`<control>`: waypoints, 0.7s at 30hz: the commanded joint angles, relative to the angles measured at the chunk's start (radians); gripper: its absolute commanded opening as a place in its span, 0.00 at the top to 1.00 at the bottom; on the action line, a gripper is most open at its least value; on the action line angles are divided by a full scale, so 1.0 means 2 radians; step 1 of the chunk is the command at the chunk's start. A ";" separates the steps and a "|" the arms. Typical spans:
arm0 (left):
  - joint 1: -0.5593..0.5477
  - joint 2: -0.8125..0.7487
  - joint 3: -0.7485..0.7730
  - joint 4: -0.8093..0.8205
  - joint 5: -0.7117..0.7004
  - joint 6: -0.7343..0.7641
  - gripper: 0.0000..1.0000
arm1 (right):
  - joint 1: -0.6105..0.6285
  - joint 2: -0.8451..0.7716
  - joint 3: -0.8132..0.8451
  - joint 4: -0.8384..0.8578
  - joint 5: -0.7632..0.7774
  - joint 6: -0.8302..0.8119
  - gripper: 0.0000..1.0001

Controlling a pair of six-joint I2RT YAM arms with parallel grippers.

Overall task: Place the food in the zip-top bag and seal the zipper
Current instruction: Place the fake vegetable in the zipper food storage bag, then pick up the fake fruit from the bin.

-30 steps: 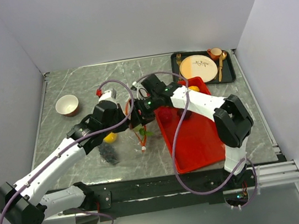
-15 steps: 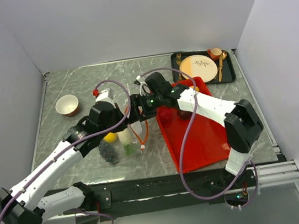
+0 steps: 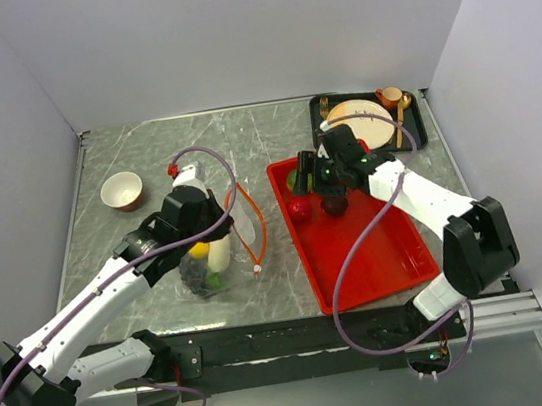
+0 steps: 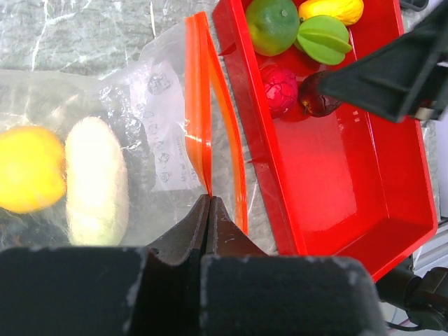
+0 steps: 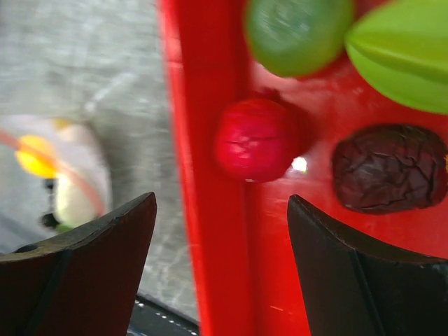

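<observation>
From above, the bag is held up near the middle of the table, just left of the red tray. Its zipper curves along the side facing that tray. Inside the bag are a yellow fruit, a white vegetable and dark grapes. The left gripper sits high on the bag. The right gripper hovers over the red tray's far left corner, where a red fruit, a dark fruit and a green fruit lie. A bowl stands toward the table's left edge. A plate on a dark tray fills the far right corner.

The left wrist view shows the left gripper pressed together, pinching the zipper. Two orange lines spread apart from a shared far end, and the gripper holds the left one. The yellow fruit and white vegetable lie side by side in the bag. In the red tray, a ridged green fruit and a yellow piece lie beside the green fruit, and the red and dark fruits almost touch.

In the right wrist view, the right gripper is spread wide with nothing between its fingers. The red fruit lies below it, against the tray's left wall. The bag is a blur on the table at the left.
</observation>
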 commanded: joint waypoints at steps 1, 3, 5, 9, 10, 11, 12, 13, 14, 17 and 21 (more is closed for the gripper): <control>-0.003 0.000 0.010 0.009 -0.003 0.006 0.99 | -0.005 0.038 0.006 -0.004 0.006 -0.004 0.19; -0.003 0.001 0.012 0.009 -0.003 0.007 0.99 | -0.005 0.053 0.022 -0.009 0.013 -0.004 0.19; -0.003 0.005 0.015 0.006 -0.003 0.005 0.99 | -0.006 0.071 0.034 -0.012 0.023 -0.004 0.19; -0.003 0.010 0.020 0.005 -0.002 0.004 0.99 | -0.009 0.109 0.054 -0.012 0.016 0.000 0.20; -0.003 0.011 0.021 0.005 -0.003 0.003 0.99 | -0.009 0.122 0.060 -0.011 0.009 -0.003 0.20; -0.003 0.011 0.022 0.002 -0.004 0.002 0.99 | -0.009 0.127 0.062 -0.009 0.008 -0.004 0.20; -0.003 0.011 0.022 0.000 -0.005 0.001 0.99 | -0.009 0.132 0.063 -0.006 0.008 -0.004 0.20; -0.003 0.010 0.021 -0.001 -0.007 0.000 0.99 | -0.009 0.139 0.064 -0.006 0.006 -0.004 0.20; -0.002 0.009 0.020 -0.001 -0.009 -0.001 0.99 | -0.009 0.143 0.068 -0.006 0.001 -0.006 0.20; -0.003 0.006 0.016 -0.002 -0.012 -0.002 0.99 | -0.009 0.148 0.067 -0.005 0.000 -0.008 0.21; -0.003 0.007 0.012 -0.001 -0.010 -0.002 0.99 | -0.009 0.147 0.056 0.000 -0.006 -0.010 0.23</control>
